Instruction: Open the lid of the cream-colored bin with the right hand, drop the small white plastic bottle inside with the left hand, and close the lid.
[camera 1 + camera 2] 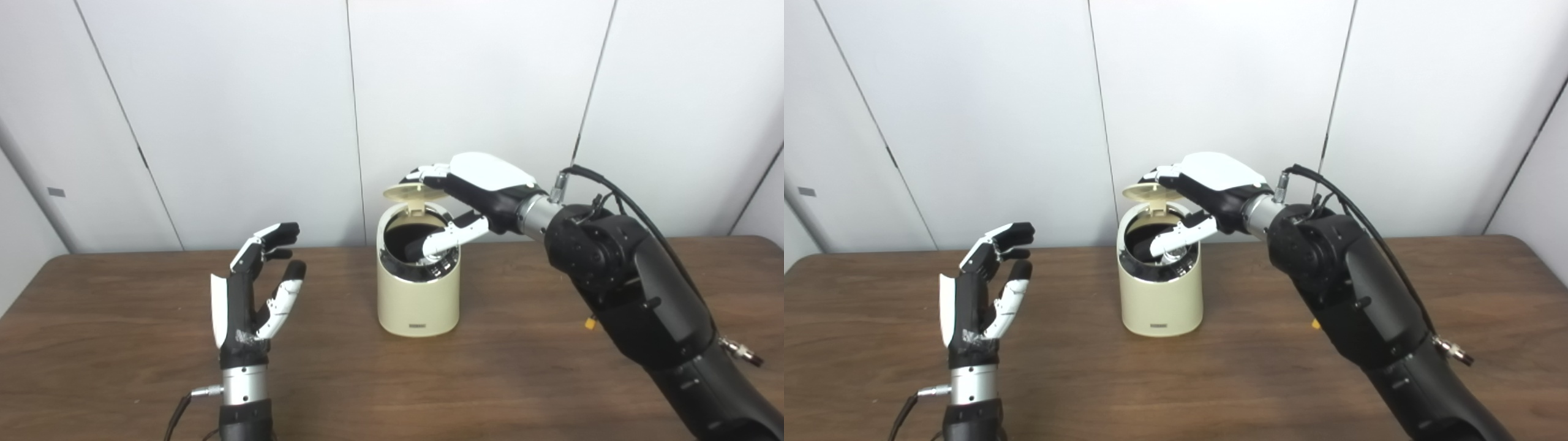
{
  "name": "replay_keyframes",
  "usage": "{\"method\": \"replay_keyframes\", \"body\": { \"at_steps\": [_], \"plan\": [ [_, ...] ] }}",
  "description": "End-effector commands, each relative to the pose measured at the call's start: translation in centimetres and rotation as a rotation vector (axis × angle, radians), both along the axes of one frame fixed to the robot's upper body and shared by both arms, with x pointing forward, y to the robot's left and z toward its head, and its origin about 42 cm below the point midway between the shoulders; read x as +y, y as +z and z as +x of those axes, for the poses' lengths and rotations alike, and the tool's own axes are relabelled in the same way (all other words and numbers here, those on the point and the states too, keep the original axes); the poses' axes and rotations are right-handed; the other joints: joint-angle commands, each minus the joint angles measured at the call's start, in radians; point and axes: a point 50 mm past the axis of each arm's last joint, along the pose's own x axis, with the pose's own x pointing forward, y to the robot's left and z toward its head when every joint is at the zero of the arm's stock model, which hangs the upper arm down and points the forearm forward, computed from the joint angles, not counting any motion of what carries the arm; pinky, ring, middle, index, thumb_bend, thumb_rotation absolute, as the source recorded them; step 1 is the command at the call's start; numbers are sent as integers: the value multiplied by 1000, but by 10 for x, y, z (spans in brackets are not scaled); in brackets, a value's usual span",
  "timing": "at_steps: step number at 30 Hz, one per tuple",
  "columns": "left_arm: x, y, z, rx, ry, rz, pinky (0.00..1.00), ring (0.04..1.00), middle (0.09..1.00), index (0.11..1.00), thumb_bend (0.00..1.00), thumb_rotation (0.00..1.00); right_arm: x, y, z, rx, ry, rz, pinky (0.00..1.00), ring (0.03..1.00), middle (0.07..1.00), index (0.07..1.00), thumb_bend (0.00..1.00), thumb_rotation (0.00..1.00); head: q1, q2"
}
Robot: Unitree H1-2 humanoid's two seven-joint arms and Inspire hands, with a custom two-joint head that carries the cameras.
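Note:
The cream-colored bin [418,300] stands upright in the middle of the brown table [122,367]. Its round lid [411,192] is hinged up at the back and tilted over the dark opening. My right hand [484,184] is above the bin, its fingers lying on top of the lid and its thumb stretched across the opening below, apart from the lid. My left hand [254,294] stands upright to the left of the bin, open and holding nothing. No small white plastic bottle shows on the table, and the bin's inside is too dark to read.
White wall panels close off the far side behind the table. My right forearm [631,288] with its cable slants over the table's right part. A small yellow bit [589,323] sticks out from that arm.

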Motion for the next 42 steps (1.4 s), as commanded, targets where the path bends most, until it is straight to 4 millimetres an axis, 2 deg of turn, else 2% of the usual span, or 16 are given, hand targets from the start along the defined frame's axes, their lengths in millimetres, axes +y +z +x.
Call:
{"method": "replay_keyframes", "body": {
  "at_steps": [1, 9, 15, 21, 27, 29, 33, 39, 42],
  "plan": [
    [-1, 15, 3, -65, -9, 6, 623, 696, 707, 695, 680, 743, 0, 22, -6, -81, 10, 6, 767, 932, 942, 858, 1000, 856, -2, 3],
    [0, 17, 3, -69, -8, 5, 617, 692, 702, 690, 662, 743, -2, 15, -21, -75, 26, 20, 765, 915, 931, 854, 1000, 867, -7, 8],
    [0, 18, 2, -69, -15, -3, 627, 698, 706, 693, 666, 728, -9, 0, -29, -53, 20, 37, 765, 905, 912, 854, 1000, 885, -8, 10],
    [0, 19, 3, -74, -14, 1, 621, 693, 702, 689, 642, 725, -16, -15, -32, -31, 7, 57, 702, 891, 898, 847, 1000, 884, -6, 18],
    [0, 22, 1, -85, -11, 4, 619, 693, 702, 691, 646, 739, -26, -33, -30, 20, -11, 68, 749, 892, 896, 848, 1000, 868, -1, 25],
    [0, 23, 0, -87, -11, 5, 620, 694, 703, 692, 652, 740, -28, -39, -31, 28, -7, 71, 827, 899, 865, 840, 1000, 869, -1, 27],
    [1, 24, -2, -92, -12, 6, 621, 693, 705, 693, 640, 744, -30, -46, -33, 50, -7, 82, 811, 908, 874, 847, 1000, 875, 1, 34],
    [0, 27, -3, -97, -18, -13, 618, 693, 701, 685, 651, 723, -30, -54, -34, 60, 1, 83, 860, 922, 869, 841, 1000, 873, 0, 41],
    [0, 28, -4, -99, -17, -11, 618, 692, 701, 686, 651, 728, -29, -55, -34, 63, 12, 78, 852, 917, 862, 835, 1000, 868, 1, 46]
  ]
}}
